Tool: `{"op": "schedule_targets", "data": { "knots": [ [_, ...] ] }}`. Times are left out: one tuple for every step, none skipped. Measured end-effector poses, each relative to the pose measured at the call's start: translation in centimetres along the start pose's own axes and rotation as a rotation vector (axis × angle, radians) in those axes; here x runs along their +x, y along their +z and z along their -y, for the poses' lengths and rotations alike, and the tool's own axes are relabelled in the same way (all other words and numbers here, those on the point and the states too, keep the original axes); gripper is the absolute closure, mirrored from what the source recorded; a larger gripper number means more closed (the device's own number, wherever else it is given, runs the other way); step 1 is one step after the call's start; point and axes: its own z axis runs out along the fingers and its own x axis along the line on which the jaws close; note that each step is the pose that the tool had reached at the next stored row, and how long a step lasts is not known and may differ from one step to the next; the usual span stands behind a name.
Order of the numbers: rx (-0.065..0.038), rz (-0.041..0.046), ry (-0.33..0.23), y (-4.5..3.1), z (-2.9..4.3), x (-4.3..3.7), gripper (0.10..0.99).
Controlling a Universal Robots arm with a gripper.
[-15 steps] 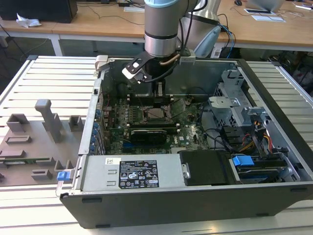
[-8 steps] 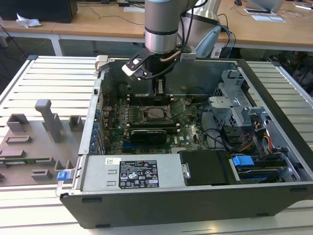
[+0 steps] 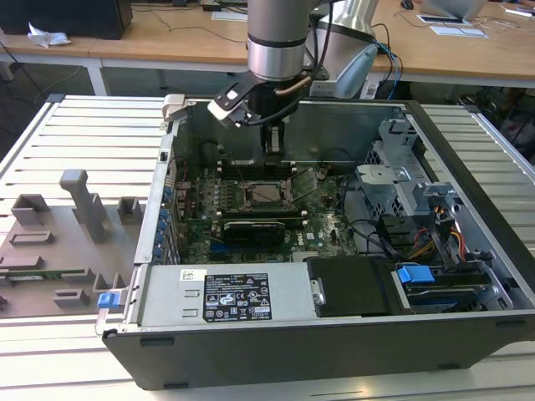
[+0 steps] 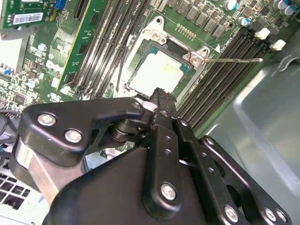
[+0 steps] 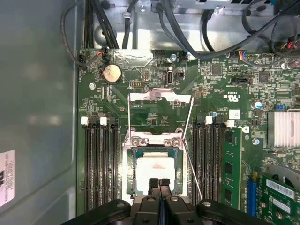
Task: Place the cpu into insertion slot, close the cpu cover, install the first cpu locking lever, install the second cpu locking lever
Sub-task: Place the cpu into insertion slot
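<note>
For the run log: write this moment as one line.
gripper: shut, at the cpu's edge | cpu: lying in insertion slot | cpu cover: raised open

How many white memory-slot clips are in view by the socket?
4, in the first wrist view: two white clips on one side of the cpu, two on the other. More may be hidden behind the gripper.

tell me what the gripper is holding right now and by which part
Nothing. The gripper is shut with nothing between its fingers, just over the chip, which lies in its socket.
</note>
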Motion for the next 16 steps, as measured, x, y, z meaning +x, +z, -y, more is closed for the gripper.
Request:
{"op": "schedule_targets", "data": {
  "knots": [
    [0.000, 0.0000, 0.000, -0.20, -0.01, -0.01, 0.980],
    [0.000, 0.0000, 0.000, -0.55, -0.02, -0.02, 0.980],
    [0.000, 0.0000, 0.000, -0.96, -0.03, -0.03, 0.980],
    [0.000, 0.0000, 0.000, -1.19, -0.04, -0.04, 0.980],
    [0.000, 0.0000, 0.000, -1.40, -0.04, -0.04, 0.980],
    [0.000, 0.0000, 0.000, -1.81, -0.05, -0.06, 0.980],
    [0.000, 0.0000, 0.000, -2.08, -0.06, -0.07, 0.980],
    [0.000, 0.0000, 0.000, -2.28, -0.07, -0.07, 0.980],
    [0.000, 0.0000, 0.000, -2.42, -0.07, -0.08, 0.980],
    [0.000, -0.0001, 0.000, -2.53, -0.08, -0.08, 0.980],
    [0.000, -0.0003, 0.000, -2.53, -0.08, -0.08, 0.980],
    [0.000, -0.0001, 0.000, -2.55, -0.08, -0.08, 0.980],
    [0.000, 0.0000, 0.000, -2.55, -0.08, -0.08, 0.980],
    [0.000, 0.0000, 0.000, -2.55, -0.08, -0.08, 0.980],
    [0.000, 0.0000, 0.000, -2.56, -0.08, -0.08, 0.980],
    [0.000, 0.0000, 0.000, -2.56, -0.08, -0.08, 0.980]
  ]
}}
